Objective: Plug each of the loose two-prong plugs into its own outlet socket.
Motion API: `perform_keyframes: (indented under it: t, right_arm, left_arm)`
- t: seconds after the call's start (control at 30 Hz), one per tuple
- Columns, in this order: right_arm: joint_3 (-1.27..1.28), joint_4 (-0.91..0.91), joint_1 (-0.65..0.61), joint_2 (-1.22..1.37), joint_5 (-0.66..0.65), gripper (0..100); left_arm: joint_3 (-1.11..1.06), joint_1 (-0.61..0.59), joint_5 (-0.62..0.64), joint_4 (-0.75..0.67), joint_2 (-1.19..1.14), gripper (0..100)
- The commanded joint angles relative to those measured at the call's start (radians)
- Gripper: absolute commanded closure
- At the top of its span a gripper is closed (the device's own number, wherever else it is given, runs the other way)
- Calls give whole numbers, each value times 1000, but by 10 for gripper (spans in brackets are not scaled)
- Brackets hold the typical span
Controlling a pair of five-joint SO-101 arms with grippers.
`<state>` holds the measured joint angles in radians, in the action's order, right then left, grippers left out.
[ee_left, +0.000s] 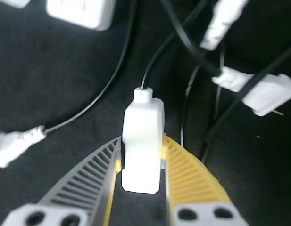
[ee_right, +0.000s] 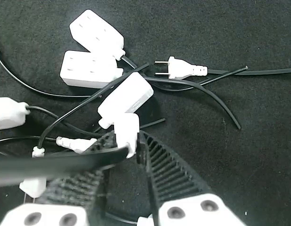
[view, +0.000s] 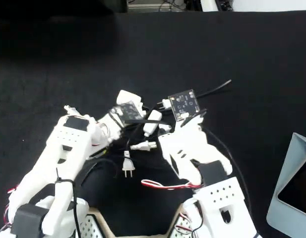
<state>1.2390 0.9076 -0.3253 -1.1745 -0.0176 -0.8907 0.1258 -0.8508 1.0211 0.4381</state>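
As L claw (ee_left: 142, 143) clamps socket block (ee_left: 143, 127), R claw (ee_right: 128, 143) clamps small connector (ee_right: 126, 129)

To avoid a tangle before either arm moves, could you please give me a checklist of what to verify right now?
1. Grip of the left pincer on the white outlet socket block: ok, clamped from both sides.
2. That block's slots: cannot tell, they are hidden.
3. Grip of the right pincer on the small white plastic connector: ok, closed on it.
4. Path ahead of the right pincer: not ok, a thick black cord lies across it.
5. White rectangular outlet blocks, one beside the other: ok, slotted faces show.
6. Loose white two-prong plug: ok, prongs bare.
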Motion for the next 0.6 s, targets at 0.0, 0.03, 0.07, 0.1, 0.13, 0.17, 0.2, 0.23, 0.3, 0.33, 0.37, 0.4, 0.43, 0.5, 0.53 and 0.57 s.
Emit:
perform_keyframes:
  t: [0.0, 0.03, 0.07, 0.1, 0.13, 0.17, 0.2, 0.23, 0.3, 0.33, 0.37, 0.4, 0.43, 0.5, 0.53, 0.57]
  right_arm:
    - [-7, -15, 11, -16, 8, 986]
    - [-7, -15, 11, -16, 8, 986]
    - [-7, -15, 11, -16, 8, 986]
    - [-7, -15, 11, -16, 8, 986]
    - [-7, -15, 11, -16, 8, 986]
    - [-7, -15, 11, -16, 8, 986]
    - [-7, -15, 11, -16, 8, 986]
    - [-7, -15, 11, -16, 8, 986]
    - [-7, -15, 11, -16, 8, 986]
    - [-7, -15, 11, -16, 8, 986]
    - [-7, -15, 11, -16, 8, 986]
    - [-7, -15, 11, -16, 8, 986]
    - [-7, -15, 11, -16, 8, 986]
    - [-7, -15, 11, -16, 8, 986]
    - [-7, -15, 11, -16, 8, 986]
    - [-7, -15, 11, -16, 8, 986]
  left_arm:
    - [16, -53, 64, -63, -38, 965]
    - [12, -62, 66, -83, -57, 944]
    - [8, -73, 66, -100, -78, 909]
    - [8, -82, 68, -112, -97, 866]
    - [12, -94, 69, -123, -112, 822]
    - [13, -108, 78, -133, -121, 785]
    - [15, -124, 104, -153, -130, 762]
    - [16, -137, 129, -180, -130, 757]
    - [28, -162, 140, -212, -130, 757]
    - [39, -173, 140, -215, -130, 755]
    - [51, -180, 140, -215, -130, 755]
    - [65, -186, 140, -215, -130, 754]
    - [76, -194, 140, -215, -132, 754]
    - [101, -203, 140, -215, -132, 754]
    - [110, -208, 140, -215, -132, 754]
    - [119, -213, 140, -215, -132, 754]
